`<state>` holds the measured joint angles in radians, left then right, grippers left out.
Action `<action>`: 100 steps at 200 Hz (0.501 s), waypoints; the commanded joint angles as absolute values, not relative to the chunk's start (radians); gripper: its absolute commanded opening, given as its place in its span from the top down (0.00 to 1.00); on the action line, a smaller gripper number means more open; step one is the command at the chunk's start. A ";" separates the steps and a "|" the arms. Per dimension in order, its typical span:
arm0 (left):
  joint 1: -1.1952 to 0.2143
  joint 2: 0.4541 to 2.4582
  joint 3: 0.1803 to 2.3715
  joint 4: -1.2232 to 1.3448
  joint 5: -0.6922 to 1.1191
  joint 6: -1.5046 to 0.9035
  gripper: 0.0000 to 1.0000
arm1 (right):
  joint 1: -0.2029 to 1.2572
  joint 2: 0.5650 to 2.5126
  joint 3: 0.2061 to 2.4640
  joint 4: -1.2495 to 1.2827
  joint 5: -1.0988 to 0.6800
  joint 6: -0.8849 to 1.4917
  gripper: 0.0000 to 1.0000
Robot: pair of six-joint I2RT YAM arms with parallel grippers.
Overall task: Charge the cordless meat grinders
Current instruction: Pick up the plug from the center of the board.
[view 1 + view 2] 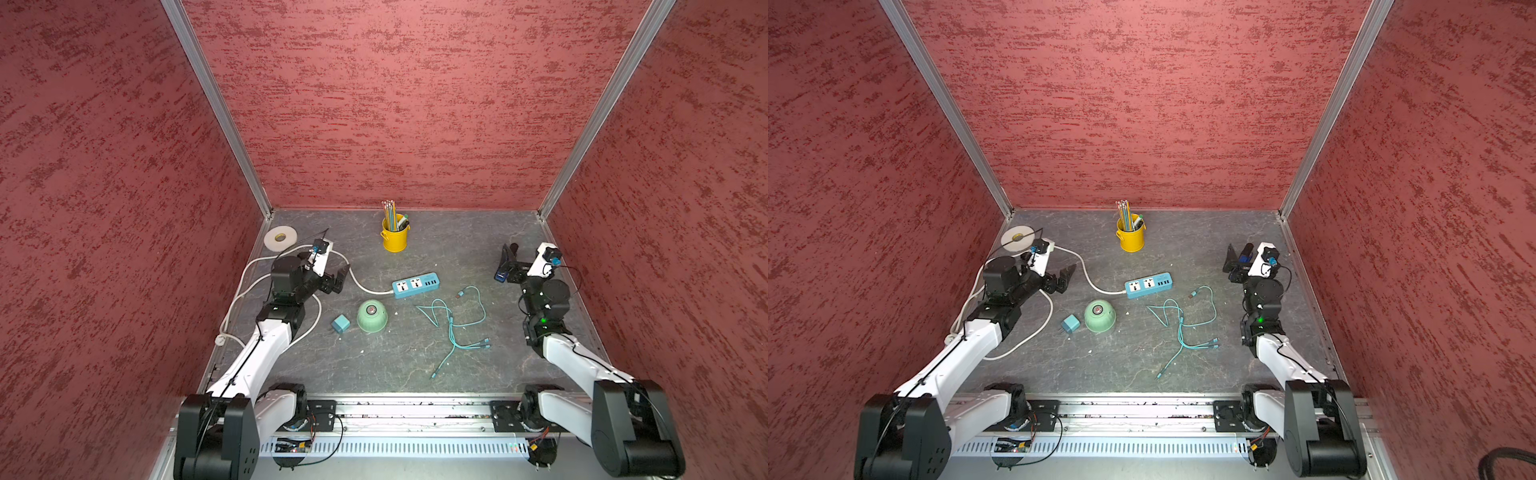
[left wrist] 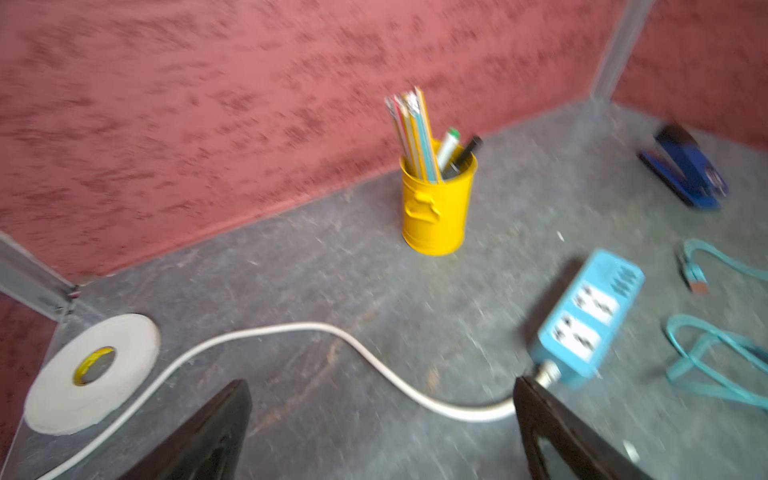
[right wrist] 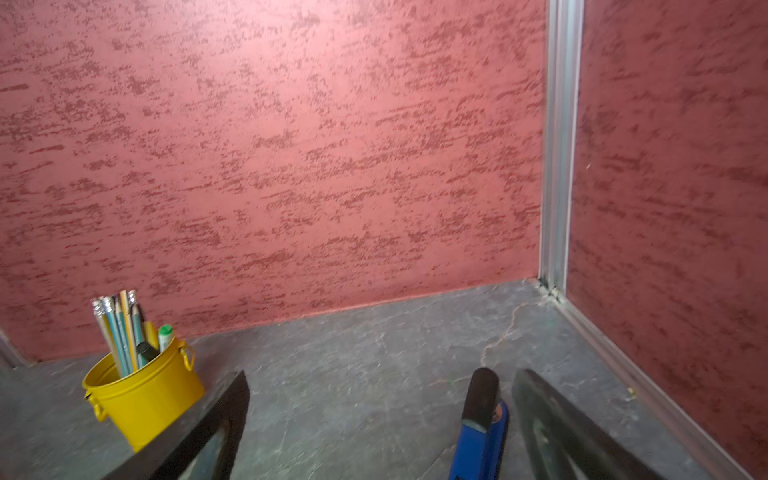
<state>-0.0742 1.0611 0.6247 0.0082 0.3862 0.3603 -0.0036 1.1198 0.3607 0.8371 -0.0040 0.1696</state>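
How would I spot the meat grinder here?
Find the blue power strip in the middle. Near its corded end sits the grinder, beside a teal cube. It alone is a pale green dome with a round button on top.

- Right pincer (image 3: 380, 380): jaws spread wide, nothing gripped.
- Blue stapler (image 3: 478, 436), black-tipped, lies on the grey table (image 3: 353, 345) between the jaws, close to one.
- Yellow pencil cup (image 3: 145, 399) upright, holding pencils and markers, near the red wall (image 3: 270, 145).
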 commanded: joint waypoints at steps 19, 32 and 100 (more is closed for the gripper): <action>-0.115 1.024 0.678 -0.606 0.480 0.636 0.00 | -0.004 1.080 0.379 0.761 -0.071 0.207 0.00; -0.116 1.027 0.694 -0.689 0.470 0.656 0.00 | -0.004 1.075 0.379 0.753 -0.065 0.198 0.00; -0.212 1.163 0.692 -0.699 0.285 0.693 0.00 | -0.004 1.067 0.357 0.779 -0.040 0.203 0.00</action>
